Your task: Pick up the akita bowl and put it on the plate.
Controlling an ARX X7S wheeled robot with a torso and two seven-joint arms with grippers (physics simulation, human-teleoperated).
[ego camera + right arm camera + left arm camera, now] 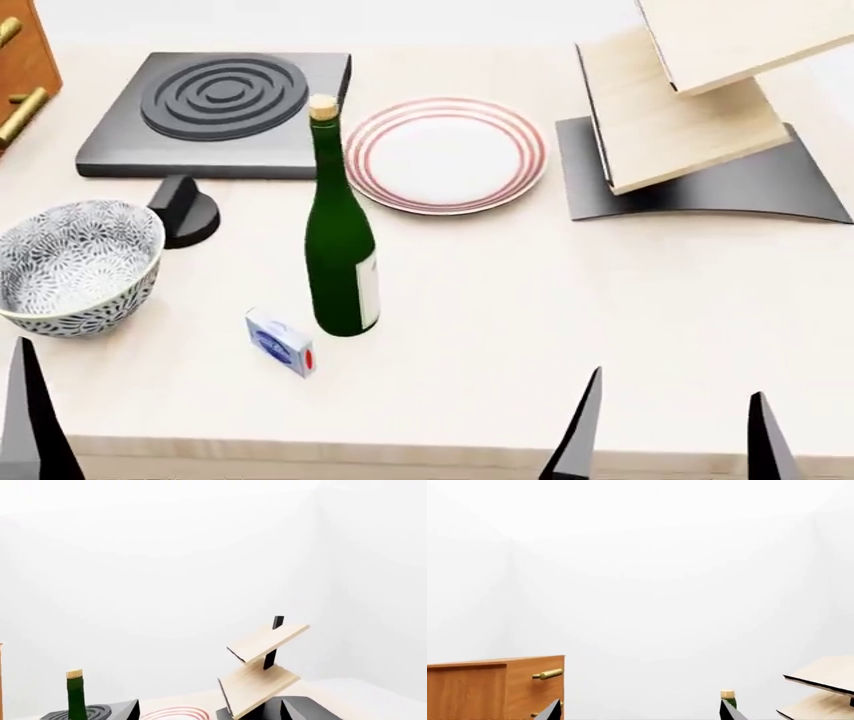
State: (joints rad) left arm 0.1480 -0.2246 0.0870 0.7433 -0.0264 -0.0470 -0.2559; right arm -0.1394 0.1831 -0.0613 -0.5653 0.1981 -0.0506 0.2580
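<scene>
right hand [667, 425]: two dark fingertips poke up at the near edge of the tabletop [574, 320], spread apart, nothing between them, so it's released
left hand [27, 420]: only one dark finger shows at the near left corner in the head view; the left wrist view has two tips set wide apart, holding nothing
small box [280, 342]: blue and white, lying just in front of the bottle
akita bowl [74, 265]: upright near the left edge, floral pattern, well apart from the plate
wine bottle [339, 235]: green, corked, standing between bowl and plate
black knob [184, 208]: just behind the bowl
plate [446, 155]: red-ringed, mid tabletop, bare
stove burner [220, 110]: far left
wooden rack [694, 100]: far right, tilted shelves
wooden cabinet [20, 70]: far left edge
</scene>
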